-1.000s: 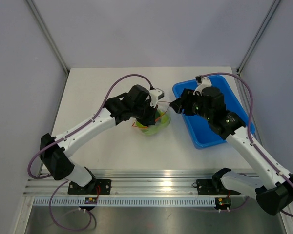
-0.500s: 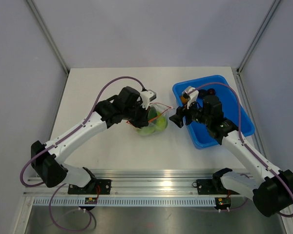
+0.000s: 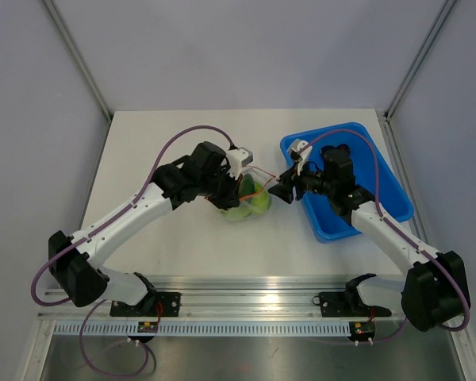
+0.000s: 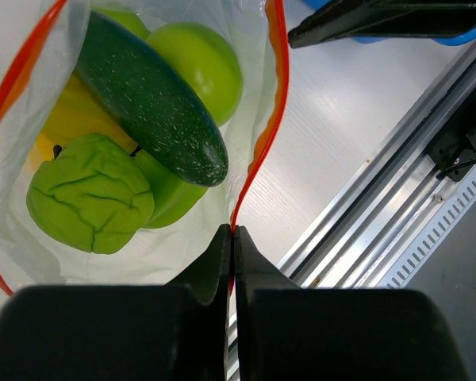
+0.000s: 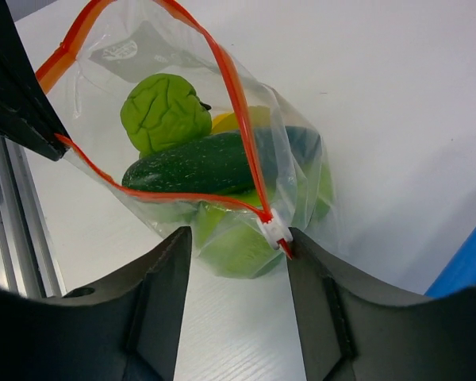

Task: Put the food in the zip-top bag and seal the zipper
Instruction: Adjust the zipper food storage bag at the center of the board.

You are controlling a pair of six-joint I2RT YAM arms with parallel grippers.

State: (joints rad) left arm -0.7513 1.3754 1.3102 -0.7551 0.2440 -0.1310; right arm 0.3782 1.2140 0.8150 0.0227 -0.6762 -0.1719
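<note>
The clear zip-top bag [image 3: 248, 198] sits mid-table with its mouth open, holding green and yellow toy food: a dark cucumber [image 4: 151, 95], a green apple [image 4: 200, 59] and a lumpy green piece [image 4: 91, 193]. The red-orange zipper [image 5: 182, 197] rims the mouth; its white slider [image 5: 274, 228] is at the right end. My left gripper [image 4: 232, 236] is shut on the zipper strip at the bag's left end. My right gripper [image 5: 238, 246] is open, with the slider just inside its right finger [image 5: 317, 270].
The blue tray [image 3: 390, 190] lies at the right under my right arm, with a dark item at its far end. Aluminium rail [image 3: 254, 302] runs along the near table edge. Frame posts stand at the back corners.
My right gripper has come down at the bag's right end. My left gripper has shifted slightly left, still holding the strip, and the bag mouth has stretched wider.
</note>
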